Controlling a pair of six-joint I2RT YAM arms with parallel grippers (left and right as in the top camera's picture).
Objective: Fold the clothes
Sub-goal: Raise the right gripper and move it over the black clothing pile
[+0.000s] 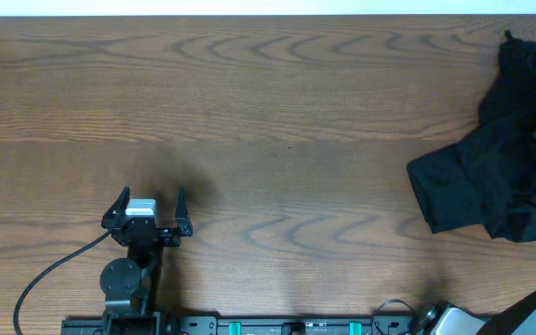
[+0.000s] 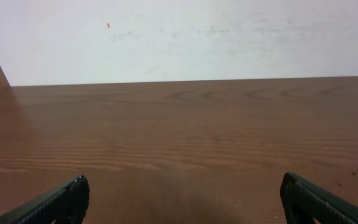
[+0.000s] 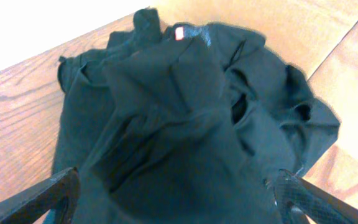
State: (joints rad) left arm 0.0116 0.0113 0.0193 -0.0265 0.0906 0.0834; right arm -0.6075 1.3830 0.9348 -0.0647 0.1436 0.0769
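The right claw (image 3: 179,200) is spread wide, a fingertip on either side of the black clothes (image 3: 185,106). Whether they touch the cloth I cannot tell. Its arm is mostly cut off at the right edge, over the crumpled heap at the table's (image 1: 296,102) far right. A small white label (image 3: 179,32) shows on the heap. The left claw (image 1: 152,197), also spread, sits near left, pointing to the far side, its arm folded behind it.

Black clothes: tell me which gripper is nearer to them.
Right. The right gripper hangs open just above the black clothes at the table's right edge. The left gripper sits far off over the left side, apart from them.
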